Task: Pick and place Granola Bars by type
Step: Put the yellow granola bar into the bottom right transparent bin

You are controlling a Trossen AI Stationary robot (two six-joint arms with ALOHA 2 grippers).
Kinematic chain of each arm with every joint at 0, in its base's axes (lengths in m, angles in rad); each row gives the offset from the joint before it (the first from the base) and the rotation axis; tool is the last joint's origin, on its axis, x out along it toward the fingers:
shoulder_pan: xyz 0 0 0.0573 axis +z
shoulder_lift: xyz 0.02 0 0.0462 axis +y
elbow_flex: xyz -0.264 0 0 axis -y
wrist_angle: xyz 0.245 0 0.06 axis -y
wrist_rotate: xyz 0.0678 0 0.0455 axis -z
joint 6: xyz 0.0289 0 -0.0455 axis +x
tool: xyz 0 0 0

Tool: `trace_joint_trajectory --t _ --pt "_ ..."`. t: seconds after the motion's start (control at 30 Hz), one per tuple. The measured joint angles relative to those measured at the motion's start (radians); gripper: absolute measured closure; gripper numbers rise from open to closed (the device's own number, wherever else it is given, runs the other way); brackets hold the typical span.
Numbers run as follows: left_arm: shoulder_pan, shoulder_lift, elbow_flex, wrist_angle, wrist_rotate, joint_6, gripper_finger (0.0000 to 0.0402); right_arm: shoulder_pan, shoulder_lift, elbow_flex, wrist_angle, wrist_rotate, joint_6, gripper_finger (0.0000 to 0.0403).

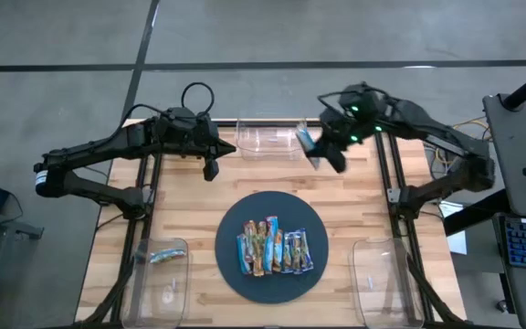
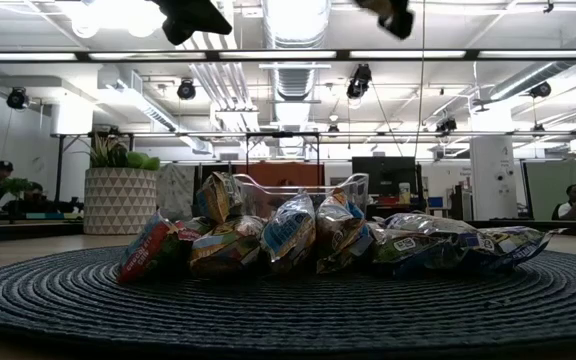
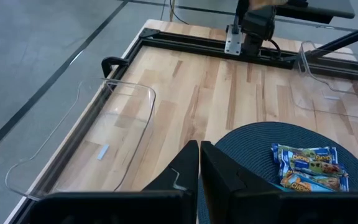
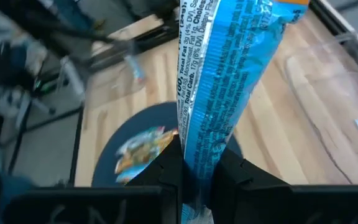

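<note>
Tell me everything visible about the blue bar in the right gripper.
The blue bar is a flat oblong in a shiny bright-blue wrapper with white nutrition print. The right gripper is shut on its lower end, so it stands out beyond the fingers. It hangs in the air by the clear bin at the table's far edge, touching nothing else.

Right end effector (image 4: 194, 180) clamped on a bright blue granola bar (image 4: 219, 81), wrapper standing up between the fingers (image 4: 166, 171). Below: wooden counter (image 4: 263, 130), dark round mat (image 4: 114, 134) with more bars (image 4: 143, 149), clear bin (image 4: 347, 106) alongside.
</note>
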Motion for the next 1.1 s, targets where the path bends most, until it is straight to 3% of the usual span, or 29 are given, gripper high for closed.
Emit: trace_joint_trajectory --t 0.23,0.4,0.73,1.1 --pt "0.000 0.000 0.000 0.000 0.000 0.016 0.0401 0.124 -0.135 0.000 -0.170 0.000 -0.131 0.0365" --pt "0.000 0.000 0.000 0.000 0.000 0.016 0.0401 0.225 -0.189 0.000 -0.256 -0.001 -0.135 0.0365" --pt "0.001 0.000 0.000 0.000 0.000 -0.005 0.0401 0.368 -0.182 0.000 -0.460 0.002 0.019 0.0365" --pt "0.001 0.000 0.000 -0.001 -0.011 -0.006 0.0401 0.575 -0.182 -0.002 -0.489 0.008 0.227 0.0365"
